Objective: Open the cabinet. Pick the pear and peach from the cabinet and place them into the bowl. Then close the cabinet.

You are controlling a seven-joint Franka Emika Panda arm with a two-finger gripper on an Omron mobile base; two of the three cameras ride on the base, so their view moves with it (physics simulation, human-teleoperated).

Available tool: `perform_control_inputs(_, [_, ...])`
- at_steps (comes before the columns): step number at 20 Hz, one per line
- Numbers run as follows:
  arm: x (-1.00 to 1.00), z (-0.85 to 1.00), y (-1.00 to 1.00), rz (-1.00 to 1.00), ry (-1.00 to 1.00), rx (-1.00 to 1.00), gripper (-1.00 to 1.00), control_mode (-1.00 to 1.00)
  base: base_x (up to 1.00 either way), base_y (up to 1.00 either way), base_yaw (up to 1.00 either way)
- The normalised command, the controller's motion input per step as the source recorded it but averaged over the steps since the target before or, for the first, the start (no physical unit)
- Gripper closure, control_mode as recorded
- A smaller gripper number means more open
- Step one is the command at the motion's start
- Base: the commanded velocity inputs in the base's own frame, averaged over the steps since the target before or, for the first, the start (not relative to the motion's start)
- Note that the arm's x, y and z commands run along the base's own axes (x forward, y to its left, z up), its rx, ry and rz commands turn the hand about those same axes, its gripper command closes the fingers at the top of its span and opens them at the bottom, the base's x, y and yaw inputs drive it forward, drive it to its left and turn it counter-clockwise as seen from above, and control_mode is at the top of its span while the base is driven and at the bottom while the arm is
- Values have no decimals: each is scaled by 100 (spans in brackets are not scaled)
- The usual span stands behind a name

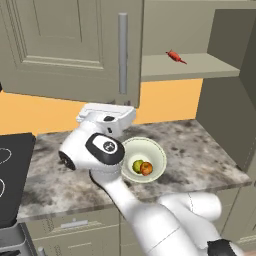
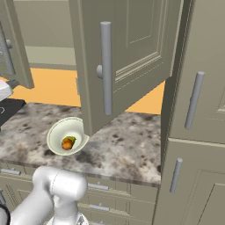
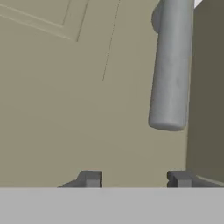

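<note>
From the left base cam, the pear and peach already sit in the bowl on the bench, below and behind my gripper, which is up by the cabinet door. The right base cam shows that door swung wide: stiff, hinged, probably light, so I'd push on the panel near the handle. In the hand cam my gripper is parted and empty, with the slick bar handle just ahead, slightly right.

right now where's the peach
The peach sits inside the bowl on the counter, touching the pear, below the cabinet's open door.
</note>
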Motion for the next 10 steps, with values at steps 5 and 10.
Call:
perform_control_inputs(5, [100, 0, -31, 0, 22, 17, -100, -100, 0, 0, 0])
perform_control_inputs(10, [100, -4, -30, 0, 31, 14, -100, -100, 0, 0, 0])
